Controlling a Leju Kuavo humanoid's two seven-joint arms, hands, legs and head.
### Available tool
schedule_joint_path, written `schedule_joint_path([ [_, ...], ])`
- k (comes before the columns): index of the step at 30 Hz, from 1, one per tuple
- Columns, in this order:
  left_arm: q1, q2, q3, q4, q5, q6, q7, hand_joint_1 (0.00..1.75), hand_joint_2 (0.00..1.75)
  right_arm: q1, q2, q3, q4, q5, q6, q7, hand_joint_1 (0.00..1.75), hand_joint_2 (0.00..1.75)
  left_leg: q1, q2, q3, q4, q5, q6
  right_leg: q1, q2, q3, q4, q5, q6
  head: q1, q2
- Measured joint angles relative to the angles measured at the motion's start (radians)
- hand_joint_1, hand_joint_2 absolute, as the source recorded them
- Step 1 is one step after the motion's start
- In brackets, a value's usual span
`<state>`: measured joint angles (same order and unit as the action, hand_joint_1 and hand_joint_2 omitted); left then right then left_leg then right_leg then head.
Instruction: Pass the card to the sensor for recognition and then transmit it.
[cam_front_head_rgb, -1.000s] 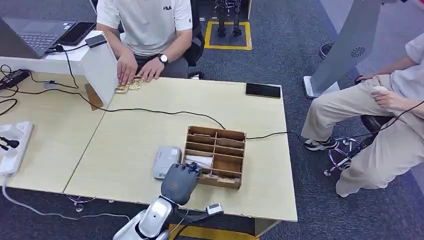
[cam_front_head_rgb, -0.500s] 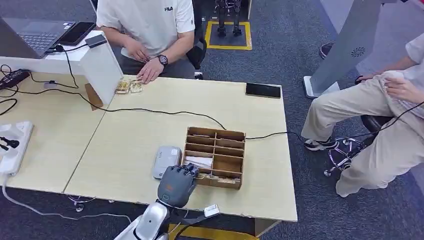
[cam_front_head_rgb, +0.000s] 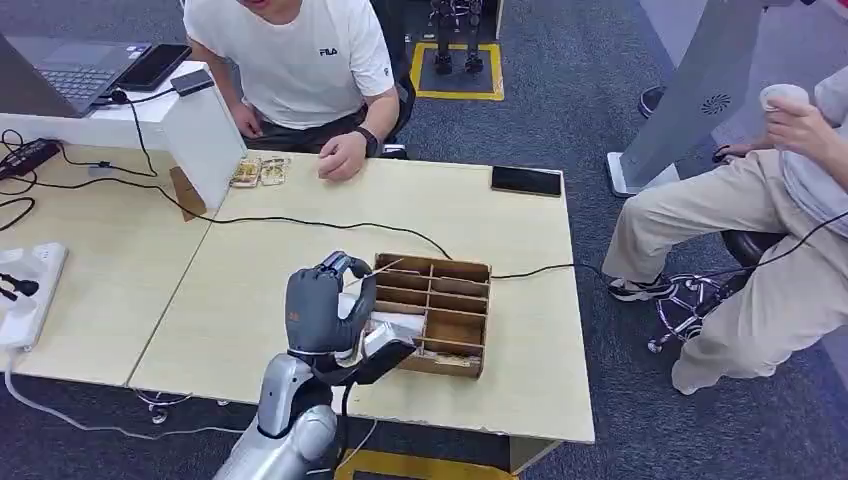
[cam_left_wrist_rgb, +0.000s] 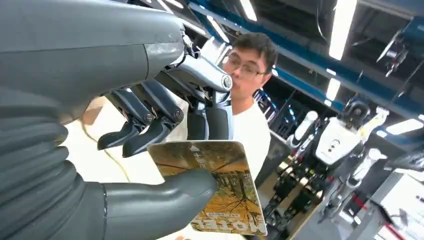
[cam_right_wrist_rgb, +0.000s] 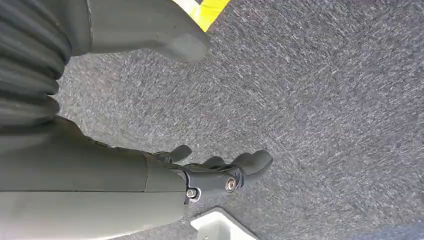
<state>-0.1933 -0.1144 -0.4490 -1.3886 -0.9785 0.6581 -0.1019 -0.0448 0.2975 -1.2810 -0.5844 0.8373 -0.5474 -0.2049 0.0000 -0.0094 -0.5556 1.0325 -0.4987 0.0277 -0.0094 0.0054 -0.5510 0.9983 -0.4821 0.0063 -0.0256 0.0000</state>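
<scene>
My left hand is raised above the table's front edge, just left of the wooden divided box. It pinches a card between thumb and fingers. In the head view the card shows edge-on as a thin pale strip over the box's left corner. In the left wrist view the card has an autumn-tree picture and white lettering, with my thumb pressed on its face. My left hand hides the grey sensor on the table. My right hand hangs over grey carpet, fingers apart, holding nothing.
A person in a white shirt sits across the table, one hand resting near several cards. A black phone lies at the far right edge. A black cable crosses the table. Another person sits at the right.
My left hand has lifted from the box's front left compartment with the card and now covers the sensor. The person across pulled their hands off the cards and leaned forward.
</scene>
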Motion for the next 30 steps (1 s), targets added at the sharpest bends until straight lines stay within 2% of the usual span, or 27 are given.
schedule_joint_path([
  [4,-0.042,-0.002,0.018,-0.004,0.009,-0.01,0.0,1.75,1.75,-0.003,0.0,0.0,0.001,0.0,0.0,-0.002,0.0,1.75,0.0,0.0,0.0,0.0,0.0,0.0,0.0,0.0,0.0,0.0,0.0,0.0,0.0,0.0],
  [13,-0.069,-0.007,0.034,-0.007,0.034,-0.018,0.002,1.75,1.75,-0.007,-0.002,0.0,0.008,-0.005,-0.004,-0.006,0.0,1.75,0.0,0.0,0.0,0.0,0.0,0.0,0.0,0.0,0.0,0.0,0.0,0.0,0.0,0.0],
  [17,-0.135,-0.007,0.045,0.014,0.052,-0.048,0.032,1.75,1.75,-0.011,-0.011,0.001,0.017,-0.004,-0.005,-0.018,0.0,1.75,0.0,0.0,0.0,0.0,0.0,0.0,0.0,0.0,0.0,0.0,0.001,0.0,0.0,0.0],
  [21,-0.224,-0.003,0.066,0.095,0.041,-0.064,0.077,1.75,1.75,-0.017,-0.026,0.008,0.043,-0.003,-0.014,-0.021,0.0,1.75,0.0,0.0,0.0,0.0,0.001,0.0,0.0,0.0,0.0,0.0,0.001,0.0,0.0,0.0],
  [27,-0.354,0.0,0.1,0.271,0.015,-0.061,0.146,1.75,1.75,-0.027,-0.048,0.016,0.087,-0.018,-0.026,-0.035,0.0,1.75,0.0,0.0,0.0,0.0,0.001,0.0,0.0,0.0,0.0,0.0,0.001,0.0,0.0,0.0],
  [29,-0.385,0.002,0.111,0.327,0.015,-0.055,0.146,1.75,1.75,-0.027,-0.054,0.016,0.097,-0.02,-0.029,-0.035,0.0,1.75,0.0,0.0,0.0,0.0,0.001,0.0,0.0,0.0,0.0,0.0,0.001,0.0,0.0,0.0],
  [30,-0.395,0.002,0.115,0.349,0.016,-0.05,0.146,1.15,1.75,-0.028,-0.057,0.017,0.101,-0.02,-0.034,-0.034,0.0,1.75,0.0,0.0,0.0,0.0,0.001,0.0,0.0,0.0,0.0,0.0,0.001,0.0,0.0,0.0],
])
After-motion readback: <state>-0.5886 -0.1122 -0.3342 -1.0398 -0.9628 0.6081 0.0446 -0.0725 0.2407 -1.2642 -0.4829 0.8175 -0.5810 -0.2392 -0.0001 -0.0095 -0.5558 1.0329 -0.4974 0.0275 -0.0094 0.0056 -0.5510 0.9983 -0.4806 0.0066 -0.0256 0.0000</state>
